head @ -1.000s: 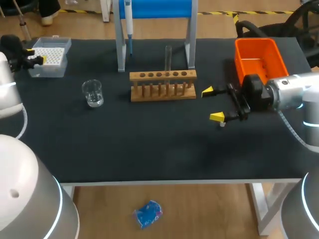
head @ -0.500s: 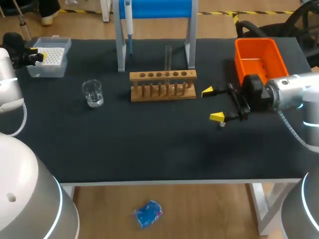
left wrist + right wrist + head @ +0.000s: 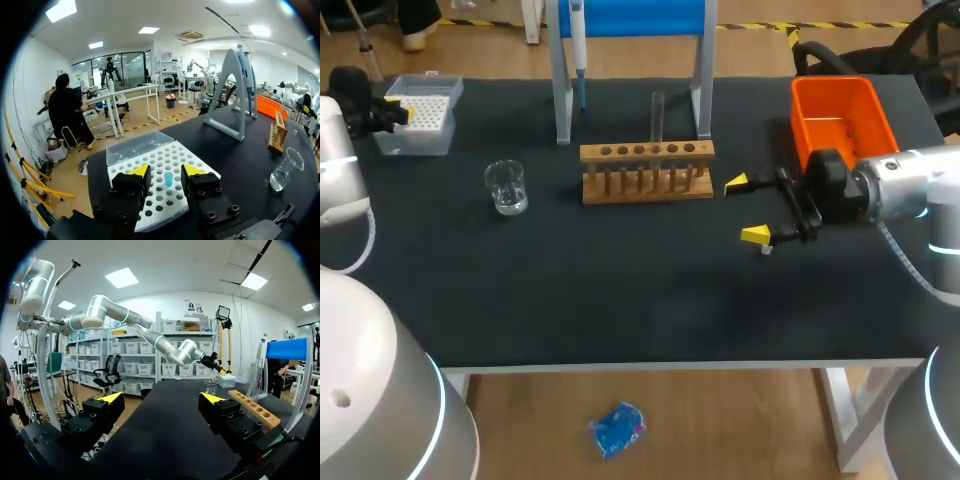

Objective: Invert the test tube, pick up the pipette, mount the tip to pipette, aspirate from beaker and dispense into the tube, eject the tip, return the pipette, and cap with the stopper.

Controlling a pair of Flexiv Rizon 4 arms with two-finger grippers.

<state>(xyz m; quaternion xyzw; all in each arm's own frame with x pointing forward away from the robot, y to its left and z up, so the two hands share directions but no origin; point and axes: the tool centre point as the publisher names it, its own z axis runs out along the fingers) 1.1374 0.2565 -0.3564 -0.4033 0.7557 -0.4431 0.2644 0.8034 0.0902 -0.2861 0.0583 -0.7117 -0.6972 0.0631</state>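
Note:
My left gripper [image 3: 394, 108] hangs over the white tip box [image 3: 420, 125] at the table's far left. In the left wrist view its fingers [image 3: 166, 175] stand a little apart over the box's hole grid [image 3: 167, 152], with a single blue tip [image 3: 169, 178] between them, untouched. The pipette [image 3: 578, 45] hangs on the blue stand [image 3: 632, 20]. A test tube [image 3: 658, 115] stands upright in the wooden rack [image 3: 647, 170]. The beaker [image 3: 506, 187] sits left of the rack. My right gripper [image 3: 750, 210] is wide open right of the rack, holding nothing [image 3: 161, 400].
An orange bin [image 3: 840, 118] stands at the back right, behind my right arm. A small white piece [image 3: 766, 249] lies on the mat by the right gripper's nearer fingertip. The tip box's clear lid [image 3: 135, 146] stands open on its far side.
The left gripper's fingers have drawn closer together and it has shifted slightly over the tip box. The right arm has not moved.

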